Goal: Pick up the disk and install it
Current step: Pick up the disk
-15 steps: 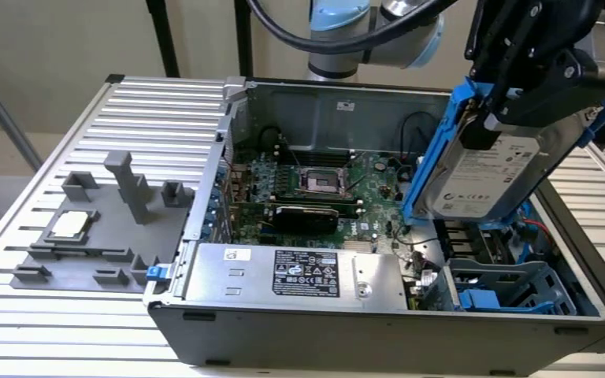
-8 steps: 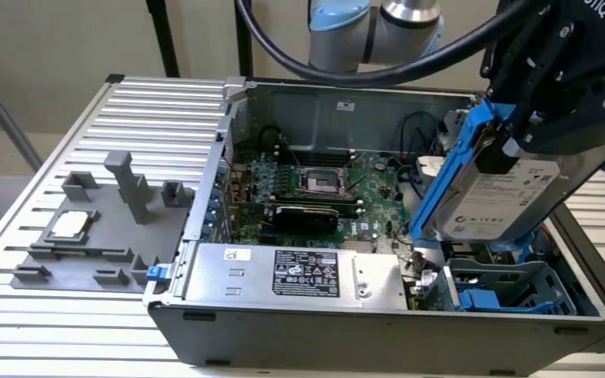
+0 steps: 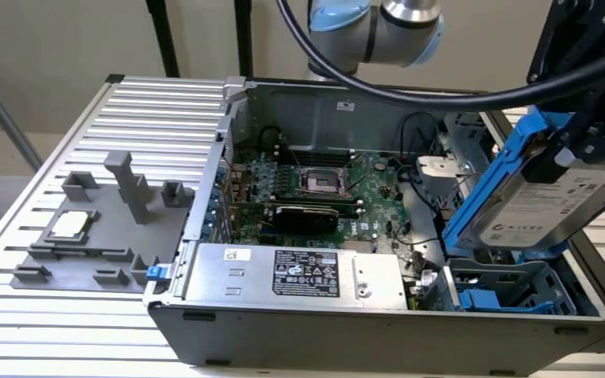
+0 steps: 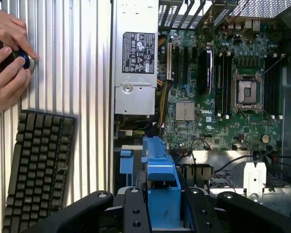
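Pincer (image 3: 557, 153) clamped on the disk (image 3: 539, 209), and I have it up in the air! My black fingers (image 4: 136, 208) squeeze the blue carrier from both sides, and from the wrist the pincer (image 4: 162, 213) shows the disk (image 4: 160, 170) edge-on, its blue rail running straight out between them.

In the exterior view the disk hangs tilted, silver-grey face and white label turned outward, over the end of the open computer case (image 3: 387, 339) at the exterior view's right. Just below its lower edge sits the blue drive bay (image 3: 502, 287); whether the two touch, I cannot tell.

Beside the bay, deeper in the case, the green motherboard (image 3: 313, 189) lies bare with its CPU socket (image 3: 324, 183) in the middle. Along the near wall runs the silver power supply (image 3: 292, 276) with its black-and-white label.

Out on the ridged counter (image 3: 92, 331), at the exterior view's left, a grey fixture (image 3: 103, 228) carries a small square silver chip (image 3: 72, 224), well apart from me.

From the wrist I also catch a black keyboard (image 4: 36, 170) on the counter, and a person's hands (image 4: 9, 63) near it, closed around a small dark round object (image 4: 20, 59) with a blue ring.
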`<state>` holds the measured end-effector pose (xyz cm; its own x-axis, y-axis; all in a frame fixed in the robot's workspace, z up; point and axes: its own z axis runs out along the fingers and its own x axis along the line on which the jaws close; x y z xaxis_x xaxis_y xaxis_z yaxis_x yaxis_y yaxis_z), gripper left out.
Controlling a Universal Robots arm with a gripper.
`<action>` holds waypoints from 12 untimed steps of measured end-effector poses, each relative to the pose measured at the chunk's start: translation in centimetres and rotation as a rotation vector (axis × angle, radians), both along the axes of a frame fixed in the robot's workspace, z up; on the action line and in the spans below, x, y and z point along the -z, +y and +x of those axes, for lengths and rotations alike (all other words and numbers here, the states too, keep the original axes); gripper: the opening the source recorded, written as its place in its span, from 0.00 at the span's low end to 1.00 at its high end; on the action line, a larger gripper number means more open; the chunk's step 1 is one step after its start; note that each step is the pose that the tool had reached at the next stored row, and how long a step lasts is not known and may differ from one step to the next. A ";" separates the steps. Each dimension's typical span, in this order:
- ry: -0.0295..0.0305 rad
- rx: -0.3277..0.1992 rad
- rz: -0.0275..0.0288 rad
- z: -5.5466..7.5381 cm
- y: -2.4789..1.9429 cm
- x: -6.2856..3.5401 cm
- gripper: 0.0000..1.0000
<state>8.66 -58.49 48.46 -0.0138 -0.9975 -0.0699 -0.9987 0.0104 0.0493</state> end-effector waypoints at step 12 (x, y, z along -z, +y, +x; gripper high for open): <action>0.0000 0.000 0.0002 2.5 -0.15 0.03 0.33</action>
<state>11.15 -58.65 48.42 -0.0139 -0.9974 -0.0701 -0.9987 0.0105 0.0493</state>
